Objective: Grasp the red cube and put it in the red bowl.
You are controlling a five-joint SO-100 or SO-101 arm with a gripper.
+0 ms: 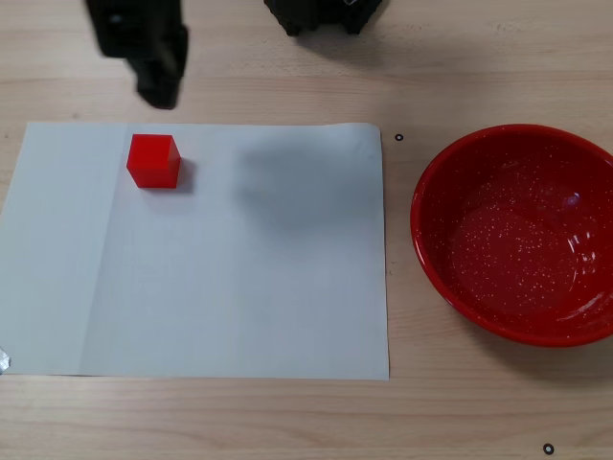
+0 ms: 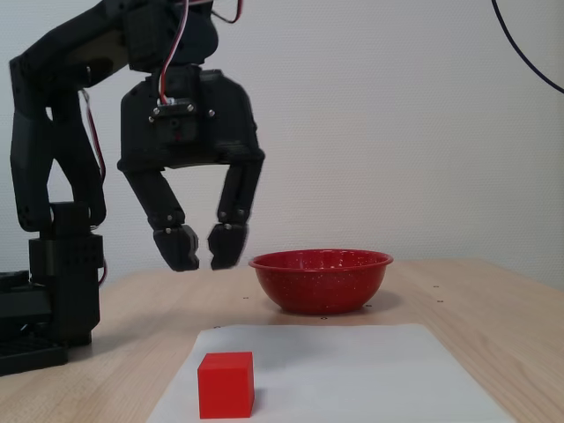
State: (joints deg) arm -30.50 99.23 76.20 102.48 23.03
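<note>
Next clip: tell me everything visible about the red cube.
The red cube is small, bright red, plain-faced and sharp-edged, with a matte, plastic-like look. It sits flat and upright on the white paper sheet, near the sheet's upper left corner in the top-down fixed view. Only the paper touches it. The gripper hangs above it, clear of it, and the red bowl stands apart, off the paper.

pale wood-grain counter (image 1: 287, 422), a white paper sheet (image 1: 239, 278) lying flat on it. plain white wall (image 2: 397, 106) behind, black cable (image 2: 527, 55) at upper right. soft, even light.
</note>
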